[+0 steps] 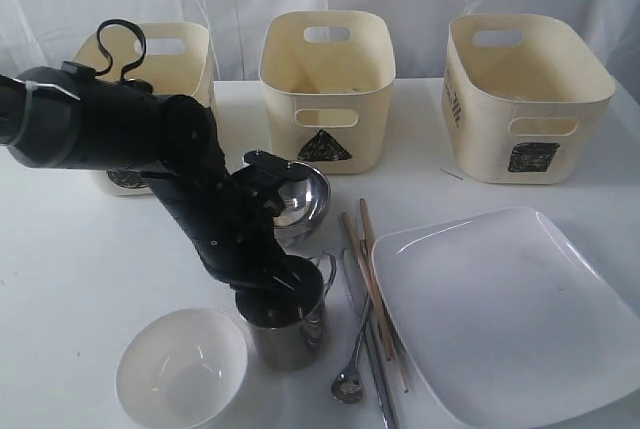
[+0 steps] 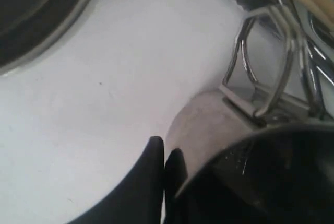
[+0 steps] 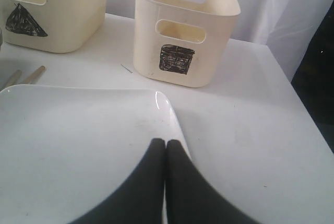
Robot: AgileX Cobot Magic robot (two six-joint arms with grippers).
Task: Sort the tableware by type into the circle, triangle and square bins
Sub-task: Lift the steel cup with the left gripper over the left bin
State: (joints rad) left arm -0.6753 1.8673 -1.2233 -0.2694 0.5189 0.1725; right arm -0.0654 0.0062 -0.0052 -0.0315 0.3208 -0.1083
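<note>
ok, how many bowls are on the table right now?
2. A white bowl at front left beside the mug; a steel bowl mid-table, partly behind the left arm, which could hide more.

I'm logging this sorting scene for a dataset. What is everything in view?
bins: three, cream, back of table
steel bowl: one, silver, before middle bin
steel mug: one, silver, front centre
white bowl: one, left of mug
chopsticks: one pair, wooden, left of plate
spoon: one, steel, by chopsticks
other steel cutlery: count unclear, beside spoon
plate: one, white, square, front right
table: one, white
left gripper: black, shut, at mug
right gripper: black, shut, over plate
</note>
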